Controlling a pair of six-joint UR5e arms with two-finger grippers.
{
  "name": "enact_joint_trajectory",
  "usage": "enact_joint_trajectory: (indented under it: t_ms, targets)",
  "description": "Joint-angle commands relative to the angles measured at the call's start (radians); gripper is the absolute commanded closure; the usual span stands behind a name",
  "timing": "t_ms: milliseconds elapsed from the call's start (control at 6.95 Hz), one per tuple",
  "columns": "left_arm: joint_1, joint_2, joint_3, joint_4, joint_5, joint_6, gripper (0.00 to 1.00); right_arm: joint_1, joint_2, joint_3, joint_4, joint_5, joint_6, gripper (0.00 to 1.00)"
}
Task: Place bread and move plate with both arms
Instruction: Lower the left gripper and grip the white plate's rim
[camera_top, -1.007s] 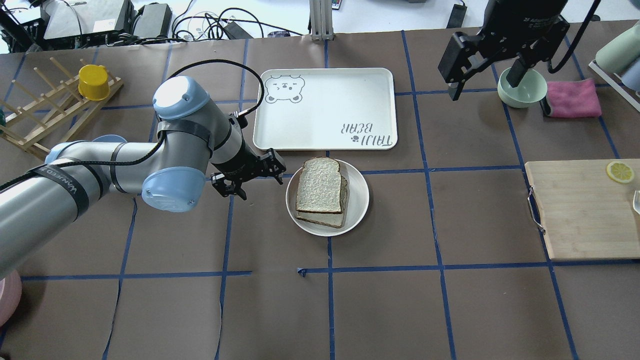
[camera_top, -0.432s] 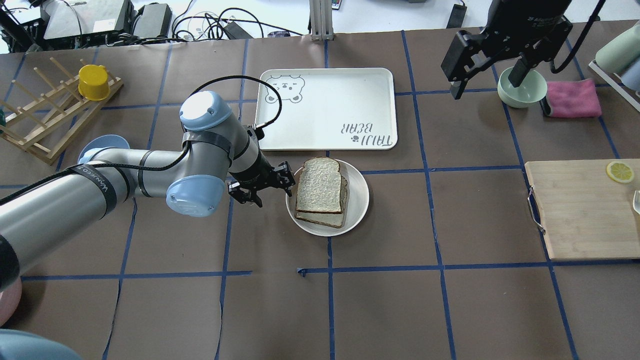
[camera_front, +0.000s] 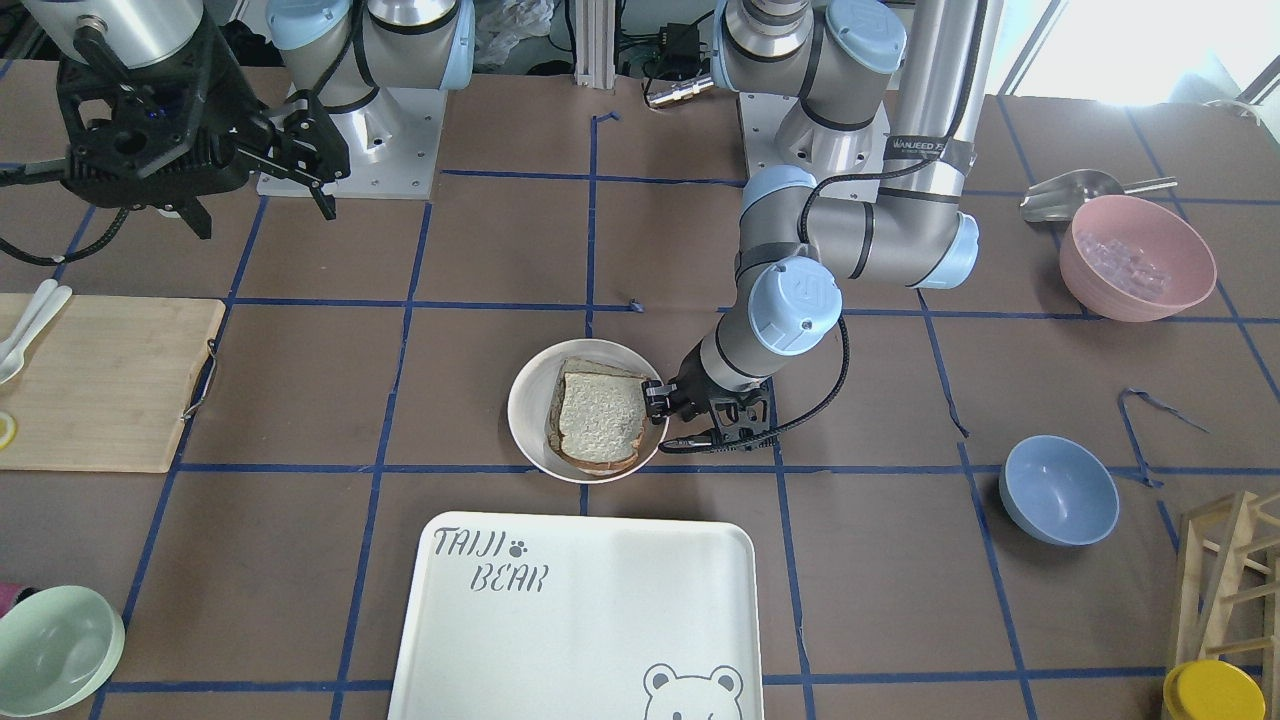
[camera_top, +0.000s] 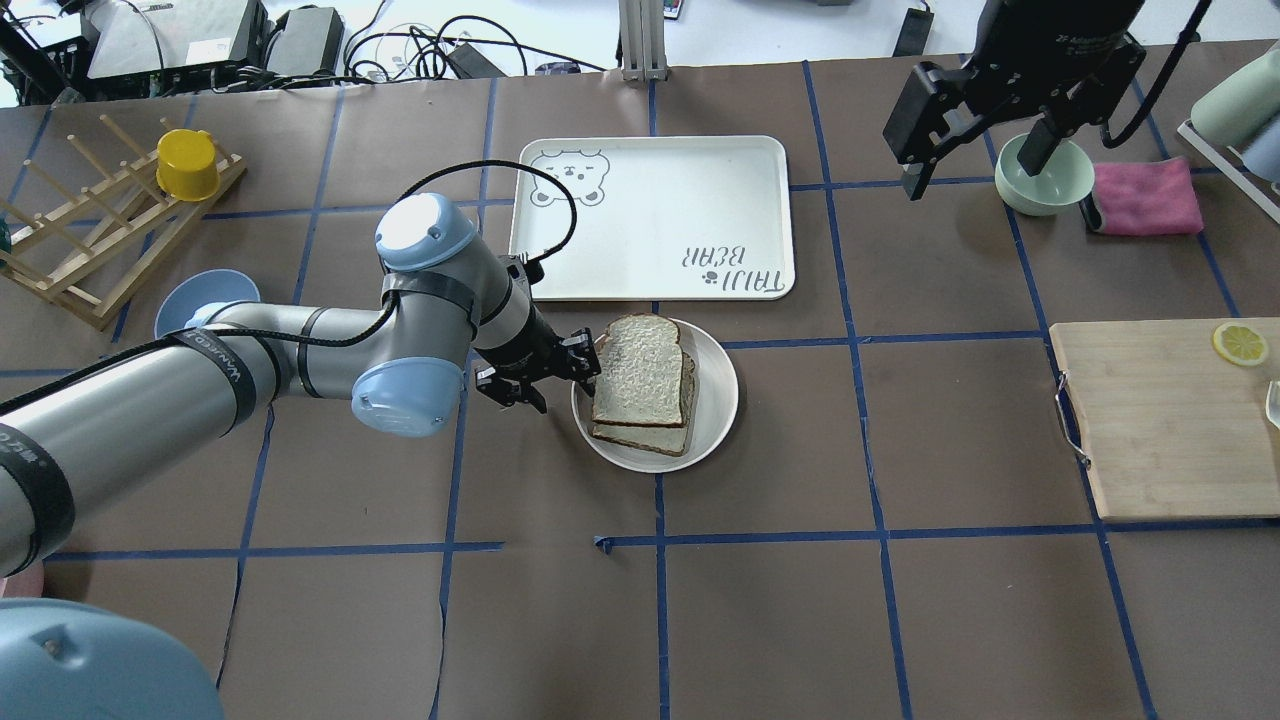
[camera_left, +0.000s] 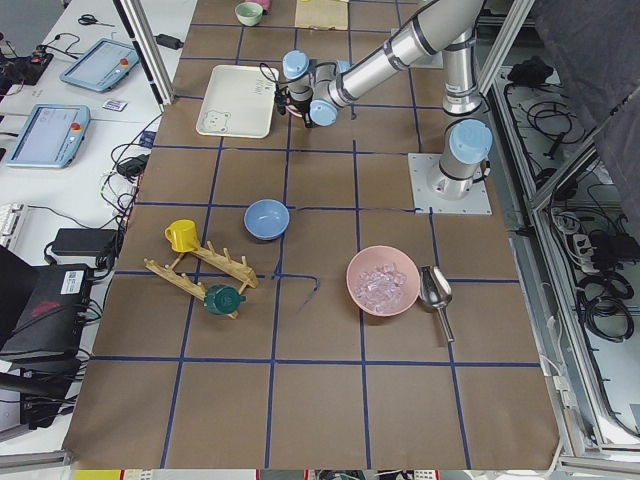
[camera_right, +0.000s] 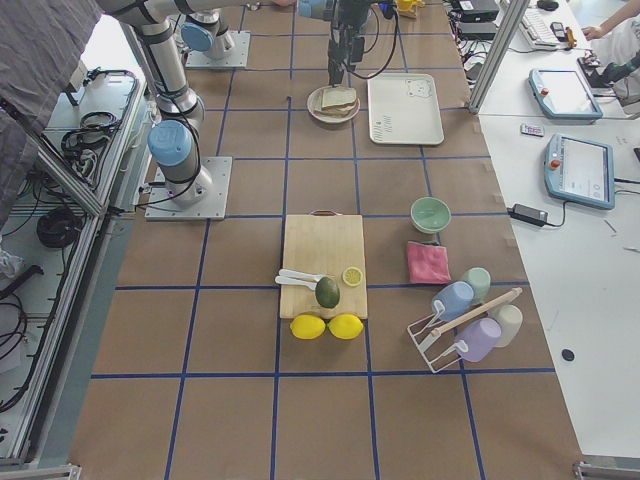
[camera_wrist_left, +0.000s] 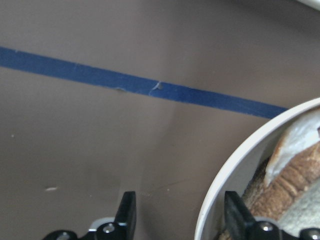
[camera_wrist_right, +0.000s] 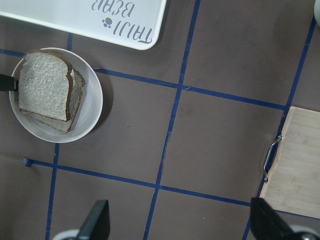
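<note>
The bread (camera_top: 638, 372), a thick pale slice with brown crust, lies on a thinner tan slice (camera_top: 650, 437) in the round cream plate (camera_top: 716, 400) at the table's middle. My left gripper (camera_top: 545, 378) is low at the plate's left rim and closing. In the left wrist view (camera_wrist_left: 182, 222) one finger is outside the rim (camera_wrist_left: 220, 195) and one inside, by the bread's crust (camera_wrist_left: 285, 180). My right gripper (camera_top: 975, 160) is open and empty, high over the far right. Its wrist view shows the bread (camera_wrist_right: 45, 85) and plate (camera_wrist_right: 91, 107) far below.
The "TAIJI BEAR" tray (camera_top: 650, 215) lies just behind the plate. A green bowl (camera_top: 1045, 178) and pink cloth (camera_top: 1145, 195) are at the far right, and a cutting board (camera_top: 1170, 420) at right. A blue bowl (camera_top: 200, 298) and a rack with a yellow cup (camera_top: 188, 165) are at left.
My left gripper has moved down at the plate's left rim and is closing. The right arm has barely moved. Bread and plate have not shifted.
</note>
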Motion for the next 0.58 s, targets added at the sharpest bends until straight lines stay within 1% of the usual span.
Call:
enact_joint_trajectory:
  t_ms: [0, 432]
  targets:
    - [-0.002, -0.001, 0.003, 0.005, 0.000, 0.006, 1.00, 0.000, 0.000, 0.000, -0.003, 0.000, 0.000, 0.00]
    - [-0.003, 0.052, 0.003, 0.013, -0.001, 0.035, 1.00, 0.000, 0.002, 0.000, -0.003, 0.003, 0.000, 0.00]
